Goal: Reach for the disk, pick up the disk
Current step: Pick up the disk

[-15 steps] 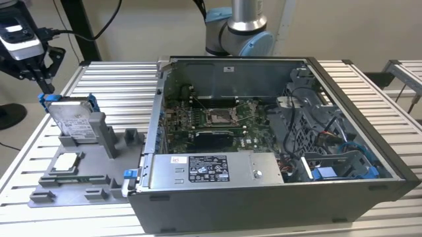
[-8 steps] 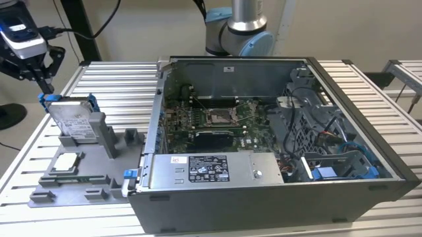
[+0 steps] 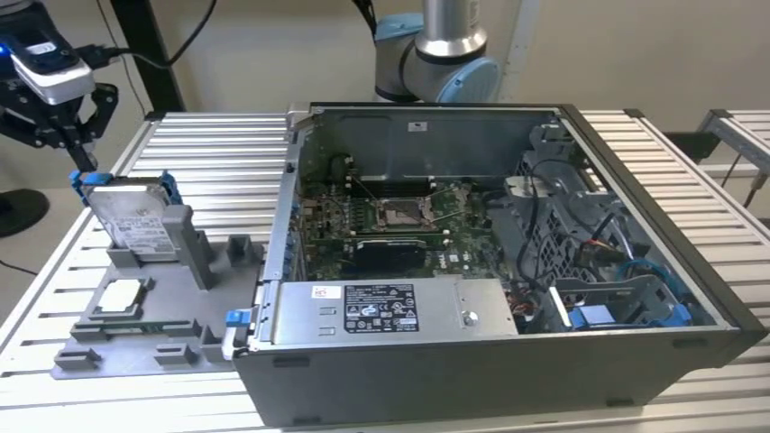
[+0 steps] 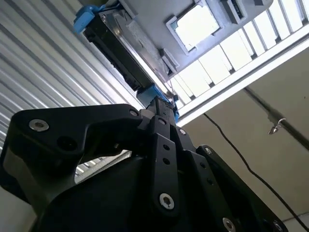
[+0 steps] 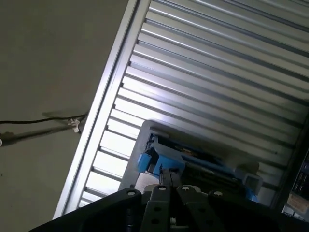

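Presently we are logging the gripper hanging at the upper corner of the disk's blue bracket; the jaws are standing closed, but we cannot tell whether they are gripping. The disk is standing on edge in the grey fixture, near the slatted table's edge at the exterior view's left. The reach is looking complete and the lift is not yet done. The exterior view is giving the layout, both wrist views are giving the bracket close against the gripper, and the second wrist view is adding the square chip.
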`<state>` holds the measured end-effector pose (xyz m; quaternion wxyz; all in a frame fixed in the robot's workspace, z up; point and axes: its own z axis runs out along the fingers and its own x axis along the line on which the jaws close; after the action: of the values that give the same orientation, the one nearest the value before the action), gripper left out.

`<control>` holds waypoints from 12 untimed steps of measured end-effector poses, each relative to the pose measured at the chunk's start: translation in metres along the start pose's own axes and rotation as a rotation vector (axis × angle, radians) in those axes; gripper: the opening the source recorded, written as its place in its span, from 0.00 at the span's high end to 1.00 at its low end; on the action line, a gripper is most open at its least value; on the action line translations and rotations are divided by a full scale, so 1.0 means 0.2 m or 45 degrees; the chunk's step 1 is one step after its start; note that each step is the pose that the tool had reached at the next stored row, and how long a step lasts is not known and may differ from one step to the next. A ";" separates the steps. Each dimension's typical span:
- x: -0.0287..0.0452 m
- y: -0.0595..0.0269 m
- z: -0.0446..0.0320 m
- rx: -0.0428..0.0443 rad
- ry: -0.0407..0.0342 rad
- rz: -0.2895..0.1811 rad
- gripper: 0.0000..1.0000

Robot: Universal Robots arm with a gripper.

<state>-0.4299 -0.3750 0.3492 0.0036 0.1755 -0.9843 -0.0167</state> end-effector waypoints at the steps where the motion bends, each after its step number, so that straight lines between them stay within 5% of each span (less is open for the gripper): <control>1: 0.000 0.000 0.000 0.000 0.0006 -0.016 1.00; 12: 0.000 0.000 0.000 0.000 0.0065 -0.188 1.00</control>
<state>-0.4299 -0.3750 0.3492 0.0048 0.2476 -0.9687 -0.0163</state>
